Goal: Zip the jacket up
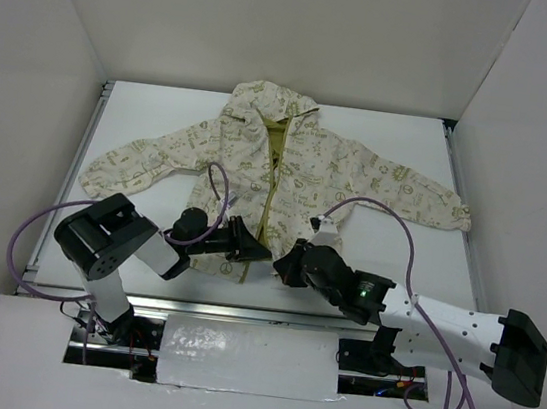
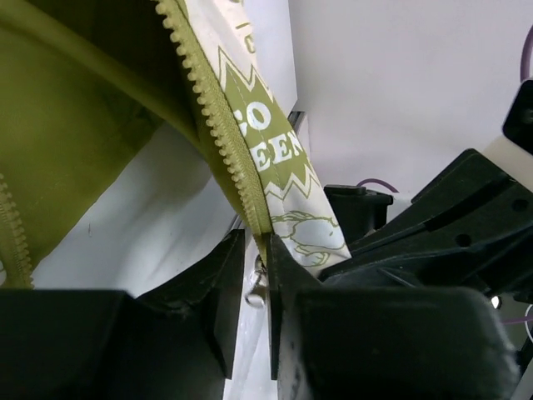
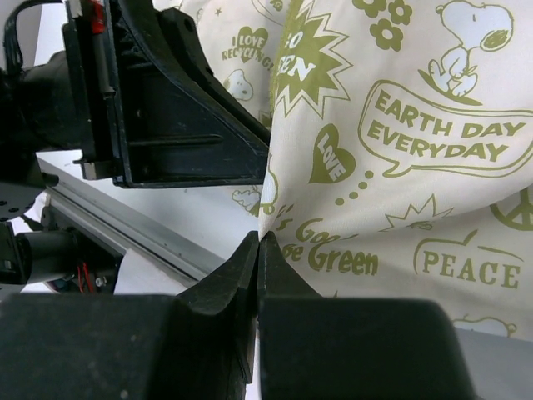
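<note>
The jacket (image 1: 308,169) lies flat on the white table, hood at the far side, front open with the olive zipper strip (image 1: 272,199) down the middle. My left gripper (image 1: 252,249) is at the bottom hem by the zipper. In the left wrist view its jaws (image 2: 256,242) stand a narrow gap apart around the zipper tape's lower end and a small metal slider (image 2: 256,279); the zipper teeth (image 2: 216,125) run up from there. My right gripper (image 1: 284,264) is shut on the hem edge of the jacket's right panel (image 3: 400,167), fingertips together (image 3: 258,236).
White walls enclose the table on three sides. A metal rail (image 3: 125,225) runs along the near table edge just under both grippers. Purple cables (image 1: 218,182) loop over the jacket. The left gripper body (image 3: 183,108) sits close beside the right one.
</note>
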`<move>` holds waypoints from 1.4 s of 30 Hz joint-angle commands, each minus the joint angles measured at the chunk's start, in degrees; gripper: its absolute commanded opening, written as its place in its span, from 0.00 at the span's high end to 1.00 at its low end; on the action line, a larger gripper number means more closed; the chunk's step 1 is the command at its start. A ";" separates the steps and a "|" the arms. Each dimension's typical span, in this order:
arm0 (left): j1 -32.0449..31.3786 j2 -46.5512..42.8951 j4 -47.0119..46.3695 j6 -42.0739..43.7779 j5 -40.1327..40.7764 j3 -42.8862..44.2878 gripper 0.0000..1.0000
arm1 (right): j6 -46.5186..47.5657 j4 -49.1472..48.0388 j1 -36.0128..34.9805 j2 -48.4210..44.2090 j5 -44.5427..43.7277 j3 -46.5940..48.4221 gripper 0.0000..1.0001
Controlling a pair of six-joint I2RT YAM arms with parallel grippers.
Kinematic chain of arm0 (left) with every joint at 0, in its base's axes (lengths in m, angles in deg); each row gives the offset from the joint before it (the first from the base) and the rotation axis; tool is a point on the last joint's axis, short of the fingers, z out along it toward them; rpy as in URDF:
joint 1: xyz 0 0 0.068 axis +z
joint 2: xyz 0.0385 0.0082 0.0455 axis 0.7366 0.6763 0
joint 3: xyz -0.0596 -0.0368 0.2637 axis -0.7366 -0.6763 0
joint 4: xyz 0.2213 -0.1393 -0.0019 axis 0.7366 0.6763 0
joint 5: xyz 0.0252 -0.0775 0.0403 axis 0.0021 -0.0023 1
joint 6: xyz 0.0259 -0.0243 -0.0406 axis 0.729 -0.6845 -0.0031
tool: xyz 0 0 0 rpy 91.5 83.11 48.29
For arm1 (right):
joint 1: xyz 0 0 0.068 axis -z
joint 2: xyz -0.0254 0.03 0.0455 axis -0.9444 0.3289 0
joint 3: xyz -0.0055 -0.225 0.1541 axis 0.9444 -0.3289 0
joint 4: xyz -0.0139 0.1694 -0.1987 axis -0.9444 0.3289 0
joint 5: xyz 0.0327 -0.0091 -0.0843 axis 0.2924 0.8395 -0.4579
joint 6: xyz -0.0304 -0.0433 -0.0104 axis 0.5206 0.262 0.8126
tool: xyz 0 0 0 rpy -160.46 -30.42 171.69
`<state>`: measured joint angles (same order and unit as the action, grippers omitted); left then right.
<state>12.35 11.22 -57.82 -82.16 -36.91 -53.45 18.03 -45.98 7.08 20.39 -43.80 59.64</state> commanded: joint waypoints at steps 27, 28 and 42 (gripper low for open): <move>-1.03 6.15 -33.55 -0.12 -0.20 0.99 0.35 | -0.60 -6.95 1.94 -5.76 5.73 -3.96 1.00; -1.21 5.90 -33.55 0.40 -0.03 1.17 0.35 | -0.43 -6.86 2.11 -5.41 5.82 -3.70 1.00; -1.47 -3.33 -32.14 3.13 1.81 0.29 0.34 | -0.43 -5.98 2.20 -5.93 3.80 -3.08 1.00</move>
<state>11.13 9.69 -59.70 -81.46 -35.84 -53.39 17.37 -48.97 9.06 15.59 -38.64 55.79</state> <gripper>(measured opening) 0.656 0.009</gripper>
